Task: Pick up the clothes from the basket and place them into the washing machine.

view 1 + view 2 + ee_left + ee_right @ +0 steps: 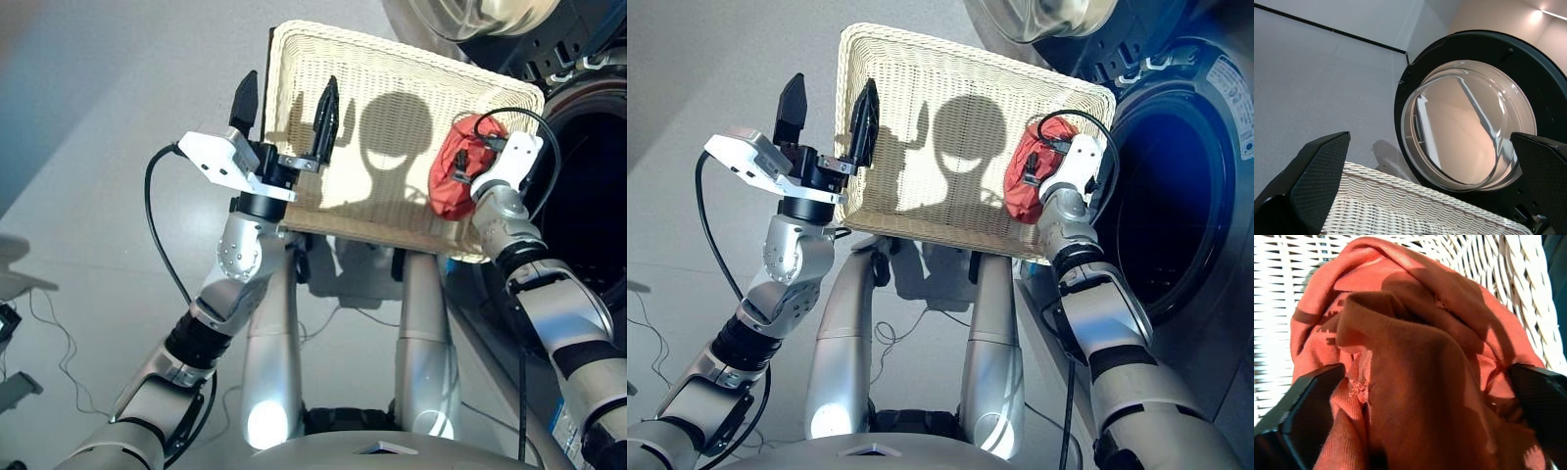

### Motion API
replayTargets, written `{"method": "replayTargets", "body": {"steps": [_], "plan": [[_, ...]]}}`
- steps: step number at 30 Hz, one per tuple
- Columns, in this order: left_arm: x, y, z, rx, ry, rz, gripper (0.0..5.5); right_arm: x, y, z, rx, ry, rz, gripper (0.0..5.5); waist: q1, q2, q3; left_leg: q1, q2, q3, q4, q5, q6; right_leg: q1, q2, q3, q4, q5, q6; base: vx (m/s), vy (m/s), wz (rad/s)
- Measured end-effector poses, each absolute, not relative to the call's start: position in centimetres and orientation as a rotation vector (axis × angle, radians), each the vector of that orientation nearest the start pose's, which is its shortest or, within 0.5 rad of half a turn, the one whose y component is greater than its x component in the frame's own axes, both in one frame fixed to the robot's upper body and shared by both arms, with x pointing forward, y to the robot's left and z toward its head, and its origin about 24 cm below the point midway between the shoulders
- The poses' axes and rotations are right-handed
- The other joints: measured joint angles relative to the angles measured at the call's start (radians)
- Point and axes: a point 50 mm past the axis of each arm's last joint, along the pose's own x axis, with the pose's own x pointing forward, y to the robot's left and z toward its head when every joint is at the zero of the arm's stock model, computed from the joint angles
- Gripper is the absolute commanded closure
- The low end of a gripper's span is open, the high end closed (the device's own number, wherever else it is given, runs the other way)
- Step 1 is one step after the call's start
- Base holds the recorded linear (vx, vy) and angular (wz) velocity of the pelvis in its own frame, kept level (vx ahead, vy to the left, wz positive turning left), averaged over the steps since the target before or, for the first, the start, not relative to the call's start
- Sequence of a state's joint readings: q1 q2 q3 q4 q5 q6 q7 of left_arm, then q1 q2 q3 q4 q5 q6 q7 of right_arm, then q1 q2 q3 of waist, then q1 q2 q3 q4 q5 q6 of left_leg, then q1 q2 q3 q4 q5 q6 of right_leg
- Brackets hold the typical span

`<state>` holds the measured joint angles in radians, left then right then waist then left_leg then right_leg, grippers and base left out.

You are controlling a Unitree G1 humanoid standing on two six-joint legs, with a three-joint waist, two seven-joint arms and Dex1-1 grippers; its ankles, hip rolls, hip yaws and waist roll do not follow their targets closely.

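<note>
The cream-white woven basket [392, 69] lies in front of me with a crumpled red garment [451, 191] at its right end. My right gripper [1425, 369] is pressed down onto that garment, open, one finger on each side of the cloth. My left gripper [289, 93] hovers over the basket's left edge, open and empty, its fingers [326, 113] pointing up. The dark washing machine [1225, 323] stands on the right, its drum hole [1176, 196] dark. No black or navy garment shows.
The machine's round glass door [1469, 122] hangs open above the basket's far edge. Grey floor spreads to the left, with loose cables [39, 313] on it. A black cable [162, 235] loops off my left wrist.
</note>
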<state>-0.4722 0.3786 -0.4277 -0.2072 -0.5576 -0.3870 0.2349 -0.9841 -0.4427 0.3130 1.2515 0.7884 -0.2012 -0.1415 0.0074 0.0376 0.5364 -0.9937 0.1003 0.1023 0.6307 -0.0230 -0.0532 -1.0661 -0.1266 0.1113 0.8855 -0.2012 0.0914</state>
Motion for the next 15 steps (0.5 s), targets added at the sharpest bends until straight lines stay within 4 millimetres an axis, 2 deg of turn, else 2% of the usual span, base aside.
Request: {"method": "replayTargets", "body": {"steps": [15], "plan": [[27.01,9.52,21.15,-0.335,-0.75,-0.405,0.0,39.9,-23.74,11.4,0.13,0.104,-0.321,0.0,0.002,0.001,0.0,0.0,0.0,0.0,0.0,0.0,0.0,0.0,0.0,0.0,0.002,0.0,0.0,0.0,0.0,0.0]]}}
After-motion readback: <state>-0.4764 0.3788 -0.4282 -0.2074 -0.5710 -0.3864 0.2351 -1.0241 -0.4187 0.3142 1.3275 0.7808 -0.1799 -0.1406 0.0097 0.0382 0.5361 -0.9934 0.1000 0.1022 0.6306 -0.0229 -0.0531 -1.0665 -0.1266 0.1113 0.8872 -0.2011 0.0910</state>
